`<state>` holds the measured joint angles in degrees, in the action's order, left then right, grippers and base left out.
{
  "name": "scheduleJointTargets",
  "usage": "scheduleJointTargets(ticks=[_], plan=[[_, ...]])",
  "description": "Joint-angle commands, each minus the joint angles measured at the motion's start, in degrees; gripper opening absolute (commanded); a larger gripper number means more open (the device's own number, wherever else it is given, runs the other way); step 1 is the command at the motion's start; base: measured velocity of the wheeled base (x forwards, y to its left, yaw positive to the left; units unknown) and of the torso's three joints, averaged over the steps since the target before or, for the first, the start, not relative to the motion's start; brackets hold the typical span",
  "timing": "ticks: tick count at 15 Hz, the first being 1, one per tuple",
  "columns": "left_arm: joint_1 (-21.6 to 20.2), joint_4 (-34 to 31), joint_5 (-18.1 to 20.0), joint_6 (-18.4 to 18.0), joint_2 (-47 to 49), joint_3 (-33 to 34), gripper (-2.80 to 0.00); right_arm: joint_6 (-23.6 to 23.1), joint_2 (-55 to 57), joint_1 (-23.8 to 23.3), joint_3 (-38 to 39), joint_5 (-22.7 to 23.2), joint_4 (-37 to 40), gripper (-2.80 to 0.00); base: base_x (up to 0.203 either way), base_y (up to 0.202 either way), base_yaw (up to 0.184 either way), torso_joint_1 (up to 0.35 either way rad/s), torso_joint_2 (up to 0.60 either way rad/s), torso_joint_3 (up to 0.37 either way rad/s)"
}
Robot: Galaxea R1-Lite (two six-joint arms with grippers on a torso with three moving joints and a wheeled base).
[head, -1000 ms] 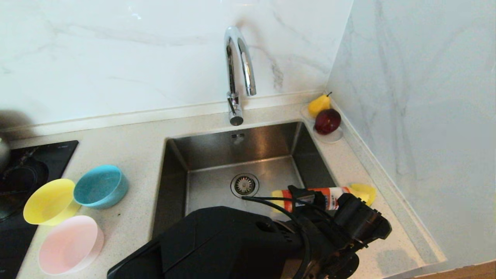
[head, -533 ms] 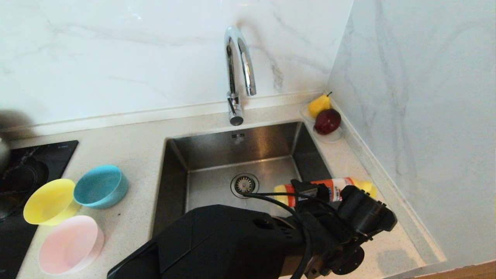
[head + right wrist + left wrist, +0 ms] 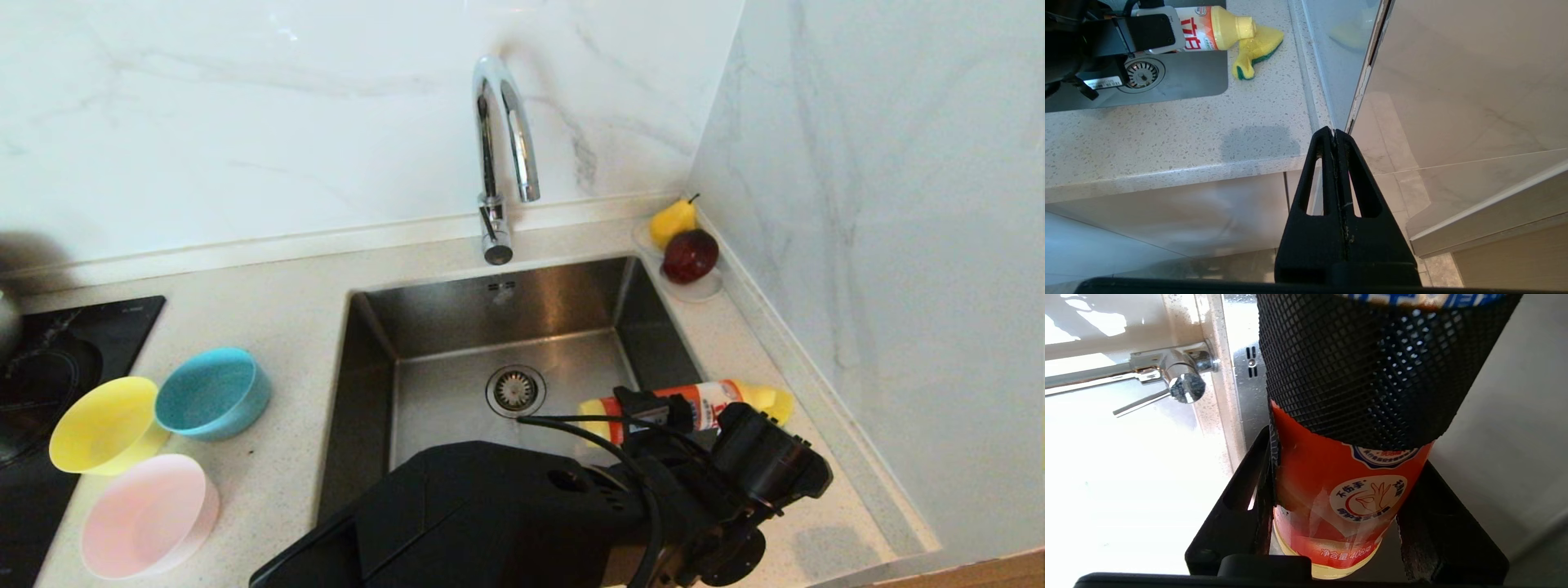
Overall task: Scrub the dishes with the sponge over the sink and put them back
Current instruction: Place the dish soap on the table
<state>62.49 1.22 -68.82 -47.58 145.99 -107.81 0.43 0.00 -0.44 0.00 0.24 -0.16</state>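
Left gripper [image 3: 653, 412] is clamping the orange-labelled yellow plastic detergent bottle [image 3: 710, 402] level over the yellow green-backed sponge [image 3: 1255, 51]; right gripper [image 3: 1336, 136], parked above counter height past the front right edge, is holding its jaws pressed together.

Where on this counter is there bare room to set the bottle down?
Bare counter runs between the blue bowl and the sink, and behind the bowls toward the wall. The front right corner, nearer than the sponge, is bare too. Crowded: the three bowls at left, the fruit saucer at back right.
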Motion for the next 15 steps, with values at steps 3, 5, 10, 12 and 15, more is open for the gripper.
scheduleJointTargets(ticks=[3, 5, 10, 12, 15], plan=[[0.1, 0.0, 1.7, 6.3, -0.1, -0.4, -2.8, 0.0, 0.1, 0.0, 0.0, 0.0, 0.0, -2.8, 0.0, 0.0, 0.0, 0.0, 0.0, 0.0], [0.2, -0.5, 2.6, 11.2, -2.1, 0.0, -2.8, 0.0, 0.1, 0.0, 0.0, 0.0, 0.0, -2.8, 0.0, 0.0, 0.0, 0.0, 0.0, 0.0], [0.8, -0.4, 2.7, 18.0, -6.6, 0.8, -2.8, 0.0, 0.1, 0.0, 0.0, 0.0, 0.0, -2.8, 0.0, 0.0, 0.0, 0.0, 0.0, 0.0], [1.1, -0.5, 3.0, 20.9, -7.7, 1.0, -2.8, 0.0, 0.1, 0.0, 0.0, 0.0, 0.0, -2.8, 0.0, 0.0, 0.0, 0.0, 0.0, 0.0], [1.2, -2.4, 3.0, 23.0, -7.8, 1.2, -2.8, 0.0, 0.1, 0.0, 0.0, 0.0, 0.0, -2.8, 0.0, 0.0, 0.0, 0.0, 0.0, 0.0]])
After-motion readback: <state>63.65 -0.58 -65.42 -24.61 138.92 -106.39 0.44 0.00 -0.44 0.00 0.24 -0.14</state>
